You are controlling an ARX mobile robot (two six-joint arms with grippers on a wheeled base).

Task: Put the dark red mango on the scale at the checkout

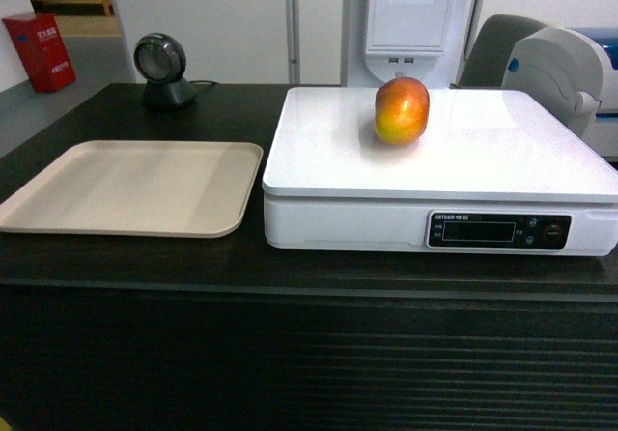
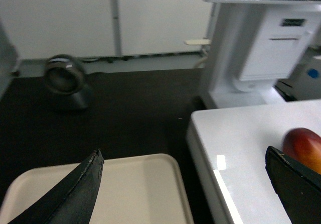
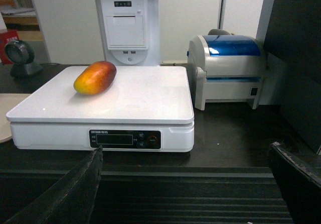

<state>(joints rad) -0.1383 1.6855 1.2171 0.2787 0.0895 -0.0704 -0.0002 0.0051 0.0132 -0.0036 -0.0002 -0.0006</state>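
**Mango resting on the scale, both grippers released**

Nearest the head camera runs the ribbed front of the checkout (image 1: 309, 363), a black counter carrying everything else. The scale (image 1: 502, 165) sits toward its right end, display facing forward. The mango (image 1: 402, 110) lies on the scale's glossy top near the back edge, touching nothing else, so the placement looks done. Left of the scale lies a beige tray (image 1: 126, 187), bare. A round scanner (image 1: 162, 71) stands at the back left corner. The left gripper (image 2: 185, 184) and right gripper (image 3: 185, 184) both hang spread wide, grasping nothing.
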